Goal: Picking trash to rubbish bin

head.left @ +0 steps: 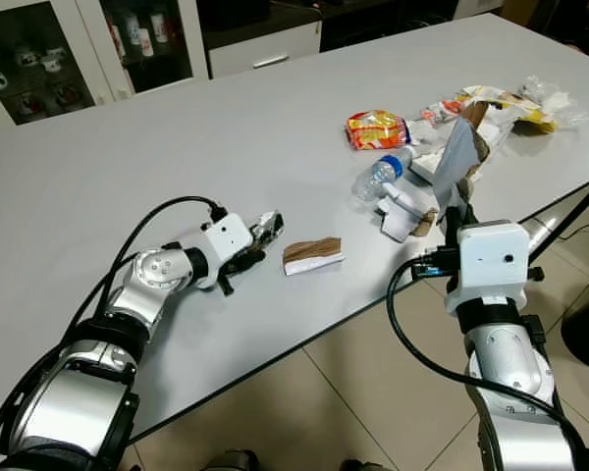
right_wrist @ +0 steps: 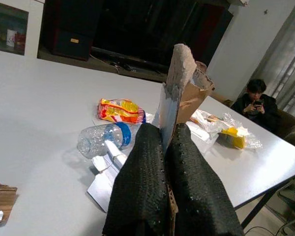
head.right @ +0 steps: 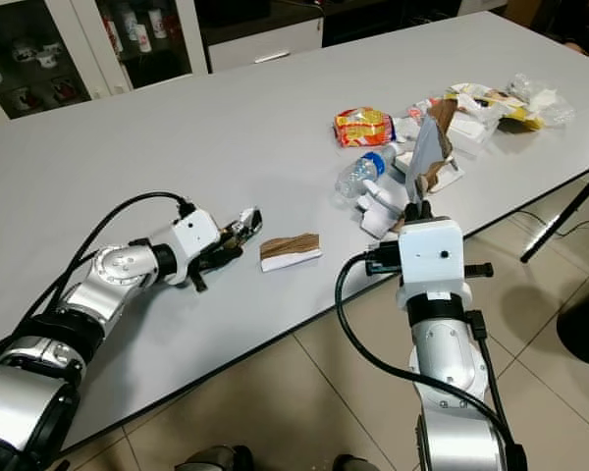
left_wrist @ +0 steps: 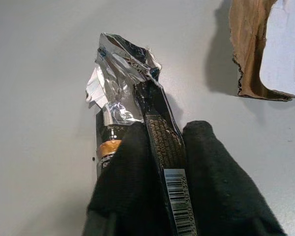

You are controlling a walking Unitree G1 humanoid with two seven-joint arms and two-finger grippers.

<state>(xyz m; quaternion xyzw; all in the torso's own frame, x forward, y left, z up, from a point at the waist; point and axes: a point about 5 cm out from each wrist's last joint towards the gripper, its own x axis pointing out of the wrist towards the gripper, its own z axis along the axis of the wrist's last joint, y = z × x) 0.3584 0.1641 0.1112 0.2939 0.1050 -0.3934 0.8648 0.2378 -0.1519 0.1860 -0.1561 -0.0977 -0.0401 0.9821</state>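
Observation:
My left gripper (head.left: 260, 238) lies low on the grey table (head.left: 177, 147), shut on a crumpled black and silver foil wrapper (left_wrist: 137, 93). Just right of it rests a torn piece of brown and white cardboard (head.left: 312, 255). My right gripper (head.left: 458, 218) is raised at the table's front edge, shut on an upright torn cardboard piece (head.left: 459, 157), brown inside and grey outside, also seen as cardboard piece (right_wrist: 179, 93). Behind it lie a clear plastic bottle (head.left: 378, 177) with a blue label, an orange snack bag (head.left: 376, 129) and crumpled white paper (head.left: 402, 214).
More wrappers and plastic bags (head.left: 515, 103) are heaped at the table's far right. Glass-door cabinets (head.left: 49, 49) stand behind the table. A seated person (right_wrist: 258, 105) is beyond the table's far end. Table legs (head.left: 579, 211) and tiled floor (head.left: 373, 392) lie at right.

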